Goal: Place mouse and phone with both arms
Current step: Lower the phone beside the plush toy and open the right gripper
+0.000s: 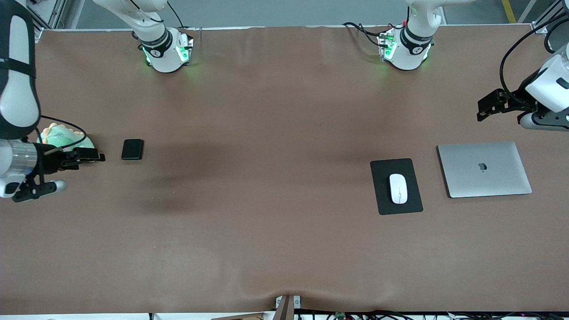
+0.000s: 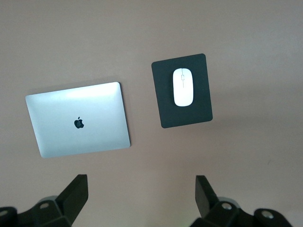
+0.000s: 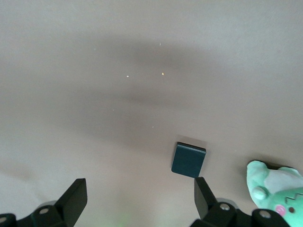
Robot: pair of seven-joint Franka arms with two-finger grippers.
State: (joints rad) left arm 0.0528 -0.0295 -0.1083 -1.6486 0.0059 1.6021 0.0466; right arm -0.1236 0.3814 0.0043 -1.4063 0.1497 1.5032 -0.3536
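The white mouse (image 1: pixel 398 188) (image 2: pixel 183 87) lies on a black mouse pad (image 1: pixel 383 200) (image 2: pixel 199 106) toward the left arm's end of the table. The black phone (image 1: pixel 132 149) (image 3: pixel 188 160) lies flat on the brown cloth toward the right arm's end. My left gripper (image 1: pixel 488 106) (image 2: pixel 141 182) hangs open and empty above the table at its own end, apart from the mouse. Over the spot beside the phone, my right gripper (image 1: pixel 92 155) (image 3: pixel 139 185) also stands open, with nothing between its fingers.
A closed silver laptop (image 1: pixel 484 169) (image 2: pixel 78 120) lies beside the mouse pad, toward the left arm's end. A pale green plush toy (image 1: pixel 62 135) (image 3: pixel 277 191) sits by the phone under the right arm. Brown cloth covers the table.
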